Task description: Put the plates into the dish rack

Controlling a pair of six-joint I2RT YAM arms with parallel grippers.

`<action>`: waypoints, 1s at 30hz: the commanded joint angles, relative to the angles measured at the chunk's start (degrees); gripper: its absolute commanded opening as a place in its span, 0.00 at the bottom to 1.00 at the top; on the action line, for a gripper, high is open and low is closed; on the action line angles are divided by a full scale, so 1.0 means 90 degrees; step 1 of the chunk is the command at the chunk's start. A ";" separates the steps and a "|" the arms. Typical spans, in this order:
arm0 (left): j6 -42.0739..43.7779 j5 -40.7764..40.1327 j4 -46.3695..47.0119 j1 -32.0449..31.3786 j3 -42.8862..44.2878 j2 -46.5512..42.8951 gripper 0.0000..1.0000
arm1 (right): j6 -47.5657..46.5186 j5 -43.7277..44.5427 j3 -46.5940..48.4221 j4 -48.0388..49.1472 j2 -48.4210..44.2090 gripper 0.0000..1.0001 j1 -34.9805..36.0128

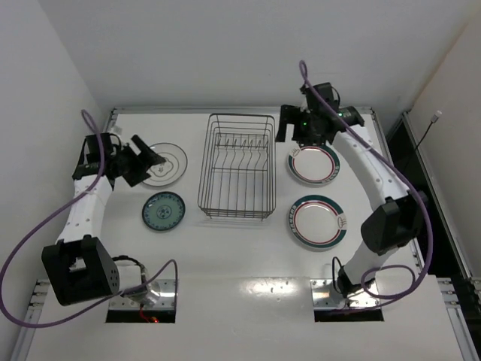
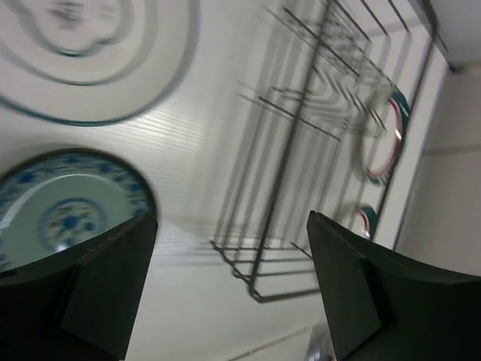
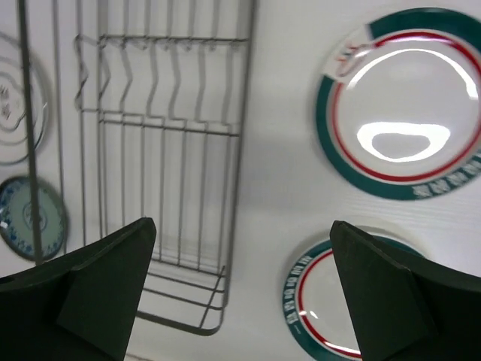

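**Top external: 4 plates flat on the table (image 1: 240, 256), rack (image 1: 201, 174) empty**

Your left claw (image 1: 148, 161), fingers spread, hangs over the pale plate (image 1: 173, 167) at its left rim. The small teal plate (image 1: 164, 210) lies nearer you. Your right claw (image 1: 293, 134), also spread, hovers by the far ringed plate (image 1: 316, 167). Plates are glossy, thin-rimmed discs. The wire rack's long axis runs away from you.

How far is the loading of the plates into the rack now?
Done: nothing; the dish rack holds no plate. In hand: nothing; the left gripper, open, is by the pale plate, the right gripper, open, near the far ringed plate. Left: all four, also the teal plate and the near ringed plate.
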 commanded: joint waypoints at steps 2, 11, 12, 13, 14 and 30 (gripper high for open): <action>0.0500 0.1273 0.0860 -0.1106 0.0241 -0.0032 0.82 | -0.0004 0.0309 -0.0184 -0.0554 -0.0096 1.00 -0.0910; 0.0834 0.1273 0.0801 -0.2084 0.0976 0.0778 0.82 | 0.0084 -0.2258 -0.2322 0.0469 0.0021 1.00 -0.3568; 0.0834 0.1341 0.0801 -0.2085 0.0976 0.0856 0.82 | 0.0006 -0.2327 -0.2322 0.0469 0.0293 0.98 -0.3686; 0.0756 0.1342 0.0859 -0.2085 0.0976 0.0857 0.82 | -0.0130 -0.2444 -0.2322 0.0469 0.0411 0.98 -0.3880; 0.0678 0.1400 0.0860 -0.2085 0.0976 0.0925 0.82 | -0.0131 -0.2513 -0.2322 0.0527 0.0509 0.95 -0.3979; 0.0735 0.1205 0.0607 -0.2085 0.0877 0.0983 0.82 | 0.0718 -0.4437 -0.2693 0.2910 0.2687 0.37 -0.4439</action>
